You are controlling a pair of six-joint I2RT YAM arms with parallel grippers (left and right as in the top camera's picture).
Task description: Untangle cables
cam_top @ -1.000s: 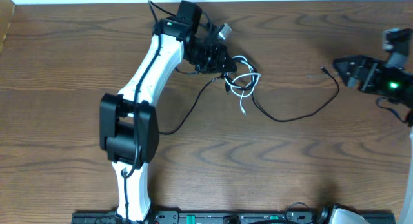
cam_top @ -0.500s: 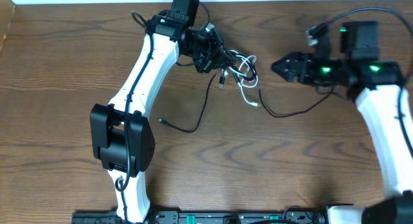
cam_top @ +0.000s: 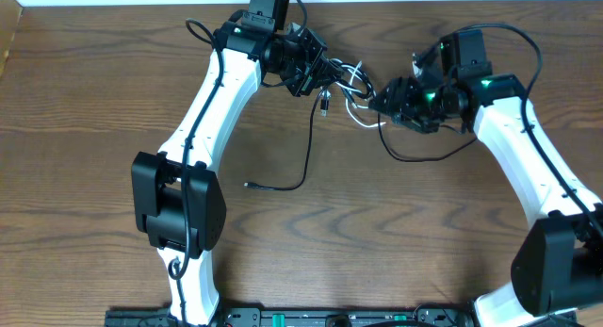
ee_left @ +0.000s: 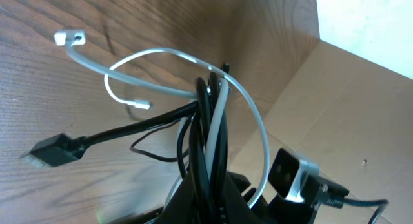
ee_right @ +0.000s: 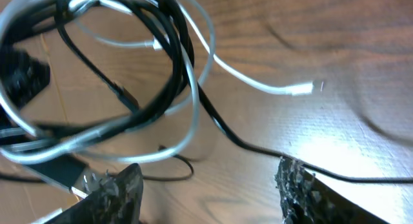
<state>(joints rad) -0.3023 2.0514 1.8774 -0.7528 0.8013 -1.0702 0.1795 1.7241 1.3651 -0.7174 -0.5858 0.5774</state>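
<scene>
Black-and-white cables tight in left end effector; right end effector half-open alongside.

The table is mid-brown wood with darker wavy grain. The white cable has white plugs; the black cable is plain black. The left arm and right arm are white with black joints. A green light glows upper right. At the bottom of the right wrist view, the fingers are black and speckled. The panel is tan.
</scene>
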